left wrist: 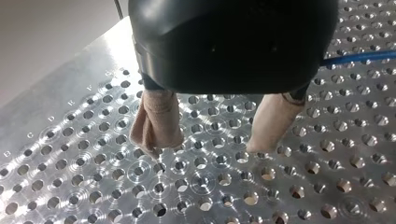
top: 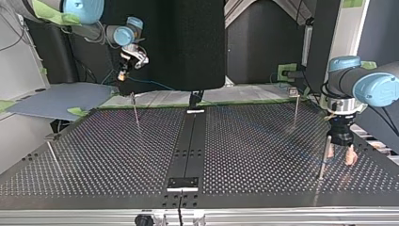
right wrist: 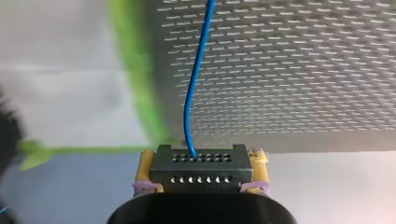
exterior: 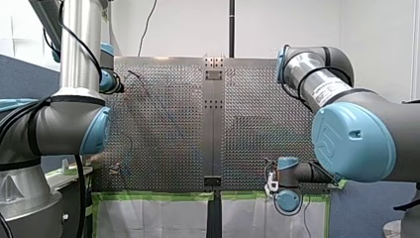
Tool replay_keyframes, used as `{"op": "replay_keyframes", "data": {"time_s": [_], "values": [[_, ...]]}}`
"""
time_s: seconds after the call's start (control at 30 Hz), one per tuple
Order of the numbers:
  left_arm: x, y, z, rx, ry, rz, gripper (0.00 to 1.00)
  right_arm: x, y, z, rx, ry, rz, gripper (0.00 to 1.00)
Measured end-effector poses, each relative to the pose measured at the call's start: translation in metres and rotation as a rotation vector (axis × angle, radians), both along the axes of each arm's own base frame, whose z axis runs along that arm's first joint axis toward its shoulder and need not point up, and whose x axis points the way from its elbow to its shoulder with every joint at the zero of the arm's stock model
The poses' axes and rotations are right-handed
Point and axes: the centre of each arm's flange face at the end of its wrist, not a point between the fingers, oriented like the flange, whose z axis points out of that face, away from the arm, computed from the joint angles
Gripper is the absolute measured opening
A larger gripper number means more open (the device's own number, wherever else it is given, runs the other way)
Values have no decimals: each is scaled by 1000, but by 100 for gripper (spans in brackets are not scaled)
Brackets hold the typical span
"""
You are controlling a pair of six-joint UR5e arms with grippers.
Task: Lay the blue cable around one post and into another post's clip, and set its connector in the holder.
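While connector [right wrist: 201,169] sits crosswise, cable [right wrist: 195,84] ahead

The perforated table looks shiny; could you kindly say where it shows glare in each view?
Left wrist view: the table glares brightest toward its edge, with ring highlights round holes below my left gripper. Top view: its holes glint as pale dots. Front view: mottled sheen across it. Right wrist view: evenly lit, no hot spot behind the blue cable.
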Motion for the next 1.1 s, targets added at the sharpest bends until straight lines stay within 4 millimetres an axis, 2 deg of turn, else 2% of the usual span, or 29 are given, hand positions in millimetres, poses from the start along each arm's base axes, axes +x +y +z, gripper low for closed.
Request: {"op": "replay_keyframes", "data": {"time_s": [0.17,0.33,0.53,0.8,1.1], "values": [[0,0,0,0,-1,1,100,-12,-36,34,-101,-68,-2,0],[0,0,0,0,-1,1,100,-31,-54,46,-134,-94,-3,0],[0,0,0,0,-1,0,100,-57,-61,40,-99,-94,-4,0],[0,0,0,-1,-1,-2,100,-95,-72,23,-97,-75,-3,0],[0,0,1,-5,-2,-2,100,-132,-83,16,-62,-4,2,0]]}}
